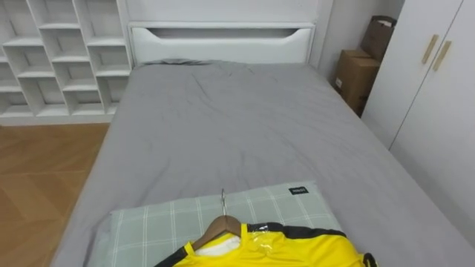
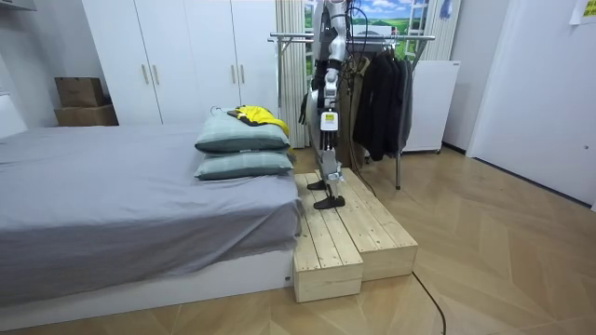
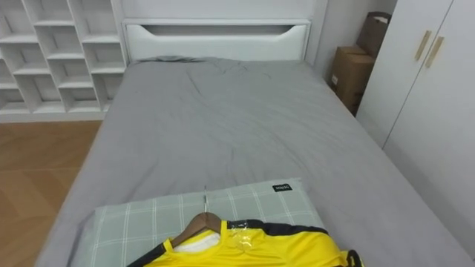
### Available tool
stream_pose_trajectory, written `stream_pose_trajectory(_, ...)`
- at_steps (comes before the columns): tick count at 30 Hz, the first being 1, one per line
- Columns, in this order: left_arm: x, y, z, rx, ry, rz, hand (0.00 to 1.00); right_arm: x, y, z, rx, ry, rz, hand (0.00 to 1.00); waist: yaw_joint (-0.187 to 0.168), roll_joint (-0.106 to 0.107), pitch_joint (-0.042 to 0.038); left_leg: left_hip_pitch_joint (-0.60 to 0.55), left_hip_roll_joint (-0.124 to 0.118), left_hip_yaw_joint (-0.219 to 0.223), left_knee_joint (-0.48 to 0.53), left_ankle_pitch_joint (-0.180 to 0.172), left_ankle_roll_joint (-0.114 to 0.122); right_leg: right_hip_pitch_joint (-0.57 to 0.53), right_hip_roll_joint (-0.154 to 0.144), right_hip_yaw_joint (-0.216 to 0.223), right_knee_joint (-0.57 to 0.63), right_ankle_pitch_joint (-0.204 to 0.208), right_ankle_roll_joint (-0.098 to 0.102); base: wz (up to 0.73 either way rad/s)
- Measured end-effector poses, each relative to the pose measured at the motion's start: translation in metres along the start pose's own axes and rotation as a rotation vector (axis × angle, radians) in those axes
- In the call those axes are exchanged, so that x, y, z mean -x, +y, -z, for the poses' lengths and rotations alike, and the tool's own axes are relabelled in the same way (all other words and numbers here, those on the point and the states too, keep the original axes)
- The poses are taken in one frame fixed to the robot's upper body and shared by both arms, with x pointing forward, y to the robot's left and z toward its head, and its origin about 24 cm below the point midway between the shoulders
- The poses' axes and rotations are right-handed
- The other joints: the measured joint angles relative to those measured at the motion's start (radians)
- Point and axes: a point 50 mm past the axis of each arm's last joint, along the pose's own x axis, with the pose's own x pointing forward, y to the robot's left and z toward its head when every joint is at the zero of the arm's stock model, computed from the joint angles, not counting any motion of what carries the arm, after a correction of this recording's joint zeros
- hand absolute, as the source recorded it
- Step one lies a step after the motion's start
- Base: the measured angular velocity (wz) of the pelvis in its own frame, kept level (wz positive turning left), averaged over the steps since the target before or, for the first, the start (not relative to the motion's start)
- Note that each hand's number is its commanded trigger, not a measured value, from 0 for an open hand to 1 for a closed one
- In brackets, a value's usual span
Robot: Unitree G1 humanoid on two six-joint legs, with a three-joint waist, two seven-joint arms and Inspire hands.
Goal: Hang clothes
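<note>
So we're basically at the start here; the yellow jersey is already threaded on its wooden hanger, but it's lying flat on the checked green pillow at the foot of the grey bed, hook pointing toward the headboard; nothing is holding it. In the room view the robot stands on a wooden platform right at the bed's end, facing that stack of two pillows, with the clothes rack just behind it, dark garments hanging there. Its left hand hangs low by its side, well clear of the jersey; it's too small for us to tell how the fingers are set, so we won't guess. By our reckoning the dressing-the-hanger part is done and everything else is left: reach down, take the hanger near the hook, lift the jersey off the pillow, turn round to the rack and drop the hook over the rail; the turn on that narrow platform looks like the fiddly bit to us.
</note>
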Motion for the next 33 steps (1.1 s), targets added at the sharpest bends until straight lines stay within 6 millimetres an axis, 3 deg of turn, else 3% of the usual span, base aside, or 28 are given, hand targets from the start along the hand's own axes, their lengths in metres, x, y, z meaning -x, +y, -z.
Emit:
stream_pose_trajectory(6,0.001,0.011,-0.013,-0.020,-0.096,-0.118,0.00,0.000,-0.001,-0.003,0.015,-0.029,0.014,0.00,-0.001,0.010,0.0033,0.001,0.000,0.000,0.000,0.000,0.000,0.000,0.000,0.000,0.001,0.000,0.000,0.00)
stream_pose_trajectory(11,0.005,0.031,-0.028,-0.006,-0.194,-0.303,0.00,0.001,-0.003,-0.005,0.024,-0.040,0.025,0.00,-0.004,0.018,0.0038,0.004,0.000,0.000,-0.007,0.000,0.000,0.001,0.000,0.000,0.001,0.000,0.000,0.00)
stream_pose_trajectory(20,0.016,0.054,-0.052,-0.046,-0.335,-0.577,0.00,0.001,-0.006,-0.013,0.106,-0.056,0.038,0.00,-0.027,0.032,0.0003,0.004,-0.002,0.000,-0.019,0.000,0.000,0.000,0.000,-0.002,-0.002,0.000,0.000,0.00)
stream_pose_trajectory(33,0.041,0.054,-0.105,-0.206,-0.638,-0.762,0.00,0.003,-0.012,-0.019,0.123,-0.086,0.070,0.00,-0.040,0.042,0.0059,0.000,-0.004,0.000,-0.026,0.000,0.000,-0.008,-0.001,0.000,-0.001,-0.001,0.001,0.00)
